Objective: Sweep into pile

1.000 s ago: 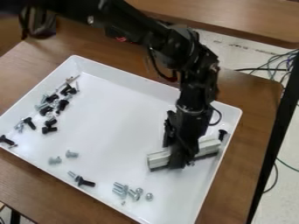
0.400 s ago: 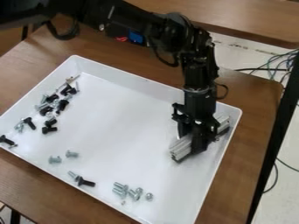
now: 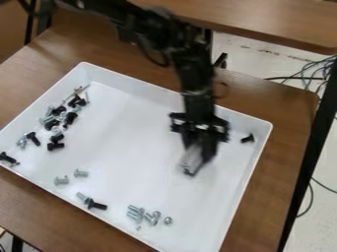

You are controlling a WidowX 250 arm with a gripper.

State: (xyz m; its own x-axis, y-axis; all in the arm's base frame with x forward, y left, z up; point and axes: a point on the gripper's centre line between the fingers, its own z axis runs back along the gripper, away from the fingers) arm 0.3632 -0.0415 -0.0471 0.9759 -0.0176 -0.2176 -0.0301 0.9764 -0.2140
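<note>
Toward the right side of the white tray [image 3: 135, 236], the hand [image 3: 199, 142] pinches a pale bar [image 3: 191, 160]. It has swung away from the right edge, and the bar points more toward the near edge than it did. The lone black screw [image 3: 247, 138] by the right edge has slid a bit closer to the far right corner. I think the bar bumped it, but it is no nearer the other screws, so that push did not help the pile much. The hand may need to put the bar on the other side of it and push it left.

The bar looks long, straight and light gray, with a dark bottom. It is blurry, so I can't tell if it touches the tray.

Black and silver screws [image 3: 54, 123] lie in a loose bunch along the left edge. Silver screws [image 3: 136, 212] sit near the near edge, with a black screw and a silver one [image 3: 91, 201] beside each other to their left. Two more silver screws [image 3: 71, 176] lie farther left. It is not one pile yet.
</note>
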